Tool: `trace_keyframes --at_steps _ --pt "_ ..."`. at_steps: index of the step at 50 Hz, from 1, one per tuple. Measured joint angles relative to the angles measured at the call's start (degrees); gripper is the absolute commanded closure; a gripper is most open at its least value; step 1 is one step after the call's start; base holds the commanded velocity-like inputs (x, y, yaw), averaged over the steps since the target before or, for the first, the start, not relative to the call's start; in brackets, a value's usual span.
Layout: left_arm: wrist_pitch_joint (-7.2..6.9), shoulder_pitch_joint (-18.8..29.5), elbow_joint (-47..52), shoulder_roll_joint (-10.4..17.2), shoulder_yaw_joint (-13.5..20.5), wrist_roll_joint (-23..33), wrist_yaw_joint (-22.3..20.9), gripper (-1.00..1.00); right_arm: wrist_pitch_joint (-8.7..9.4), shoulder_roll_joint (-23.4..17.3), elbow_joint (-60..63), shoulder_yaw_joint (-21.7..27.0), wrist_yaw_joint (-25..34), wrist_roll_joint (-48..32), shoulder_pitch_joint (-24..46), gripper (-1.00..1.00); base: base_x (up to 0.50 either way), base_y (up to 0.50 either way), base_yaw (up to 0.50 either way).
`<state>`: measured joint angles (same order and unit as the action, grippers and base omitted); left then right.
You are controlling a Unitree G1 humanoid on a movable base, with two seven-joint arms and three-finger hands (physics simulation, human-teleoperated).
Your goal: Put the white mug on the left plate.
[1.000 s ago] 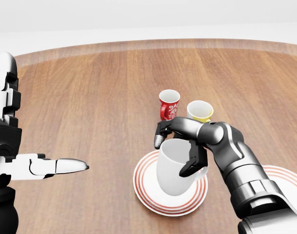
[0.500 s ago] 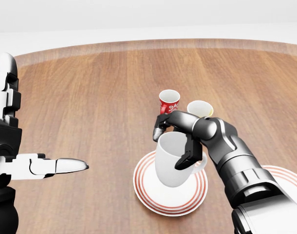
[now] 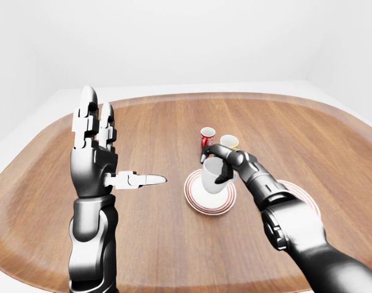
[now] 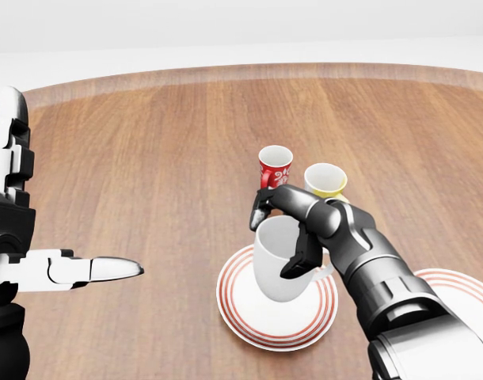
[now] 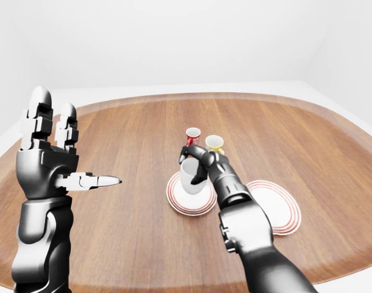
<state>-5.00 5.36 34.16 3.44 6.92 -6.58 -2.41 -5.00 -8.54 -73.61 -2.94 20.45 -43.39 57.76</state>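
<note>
Wide oval wooden tabletop [image 4: 146, 158] filling all three views, white floor around its rim. Two red-ringed plates toward lower right: right plate [image 5: 280, 210] bare and partly cut off in the head view, left plate [image 4: 249, 313] directly under the load. Left hand [image 3: 91, 125] raised upright well to the left, fingers spread, thumb out sideways, holding nothing, well apart from everything. Right hand [image 4: 285, 233] wrapped over the white mug [image 4: 275, 265]: one finger hooked over the rim on the view's left, another dark finger down the wall on the right, so closed round the cup. White mug tilted, mouth leaning up and away, base low over the plate's middle; contact with the plate not clearly readable from these views, looks close or just touching. Red patterned cup [image 4: 275, 168] and yellow cup [image 4: 325, 180] standing just beyond the hand, near the knuckles. Judged step: picking up and holding the mug. Any later setting down best done by levelling the mug first so the base lands flat inside the inner ring, then lowering until weight is taken by the plate. Release by spreading fingers slowly, rim finger last. Withdraw upward and toward the lower right, not away across the tabletop, to avoid clipping the red or yellow cup. Risk: release while tilted, mug rolling off the plate.
</note>
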Motion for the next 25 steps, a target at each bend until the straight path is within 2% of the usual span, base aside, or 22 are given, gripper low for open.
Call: trace_keyframes --at_steps 25 --pt "0.00 0.06 -0.18 0.06 0.13 -0.13 0.10 -1.00 0.00 1.07 -1.21 0.25 -1.05 -0.85 0.95 1.00 0.00 0.00 0.00"
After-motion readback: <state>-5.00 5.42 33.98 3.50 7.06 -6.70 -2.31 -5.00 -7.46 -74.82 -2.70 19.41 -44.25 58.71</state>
